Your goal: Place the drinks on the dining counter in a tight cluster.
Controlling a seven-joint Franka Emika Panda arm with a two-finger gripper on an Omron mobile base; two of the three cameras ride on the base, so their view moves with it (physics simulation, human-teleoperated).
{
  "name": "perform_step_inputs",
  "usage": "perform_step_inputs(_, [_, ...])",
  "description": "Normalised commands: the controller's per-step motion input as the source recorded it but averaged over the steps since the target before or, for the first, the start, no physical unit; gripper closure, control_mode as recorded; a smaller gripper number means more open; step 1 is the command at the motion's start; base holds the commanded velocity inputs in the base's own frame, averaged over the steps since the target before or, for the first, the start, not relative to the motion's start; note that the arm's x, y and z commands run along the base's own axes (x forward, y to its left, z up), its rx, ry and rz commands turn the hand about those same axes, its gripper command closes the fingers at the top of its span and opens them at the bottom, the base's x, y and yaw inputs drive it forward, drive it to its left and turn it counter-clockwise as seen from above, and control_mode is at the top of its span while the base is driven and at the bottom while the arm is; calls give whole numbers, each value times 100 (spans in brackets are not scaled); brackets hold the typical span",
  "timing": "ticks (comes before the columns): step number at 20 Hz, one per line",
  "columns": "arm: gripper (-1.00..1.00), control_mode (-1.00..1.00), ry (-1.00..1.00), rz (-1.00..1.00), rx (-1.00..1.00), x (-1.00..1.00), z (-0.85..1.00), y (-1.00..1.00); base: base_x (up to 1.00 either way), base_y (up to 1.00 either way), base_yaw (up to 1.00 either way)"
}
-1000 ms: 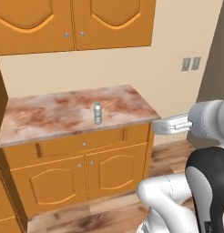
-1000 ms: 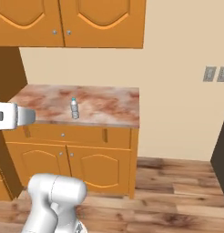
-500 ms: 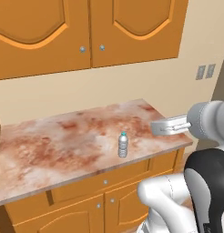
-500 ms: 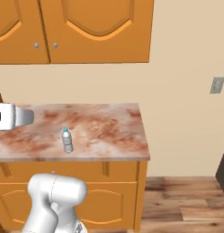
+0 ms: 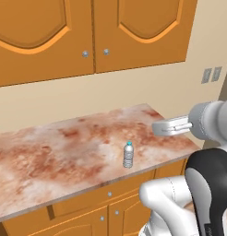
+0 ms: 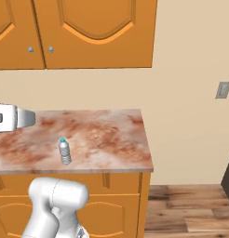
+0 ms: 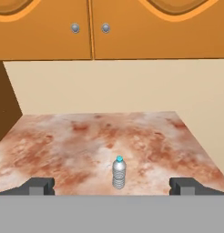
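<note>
One of the drinks, a small clear water bottle (image 5: pixel 128 155) (image 6: pixel 64 151) with a blue cap, stands upright near the front edge of a narrow marbled counter (image 5: pixel 60 152) (image 6: pixel 111 135) under orange wall cabinets. My gripper (image 5: pixel 157 127) (image 6: pixel 34 119) hovers level in front of this counter, above its top, and is open with nothing in it. In the hand view the bottle (image 7: pixel 118 174) stands just ahead, centred between the two wide-apart fingertips (image 7: pixel 41 185) of the gripper (image 7: pixel 112 187). The dining counter is out of view.
Orange wall cabinets (image 5: pixel 94 32) (image 6: pixel 93 28) hang over the counter, with orange base cabinets (image 6: pixel 116 204) below it. A dark brown panel (image 7: pixel 5 104) bounds the counter's left end. Right of the counter are a beige wall with outlets (image 6: pixel 223 89) and wood floor (image 6: pixel 191 209).
The whole picture has shifted as the base drove closer to the counter, which now looks larger. The bottle stands in the same spot on the counter. The gripper stays open.
</note>
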Motion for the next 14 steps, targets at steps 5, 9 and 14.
perform_step_inputs(5, [-100,100,0,0,0,0,0,0,0,0,0])
perform_step_inputs(9, [-100,100,0,0,0,0,0,0,0,0,0])
perform_step_inputs(14, [-100,-100,1,10,1,39,0,-21,0,0,0])
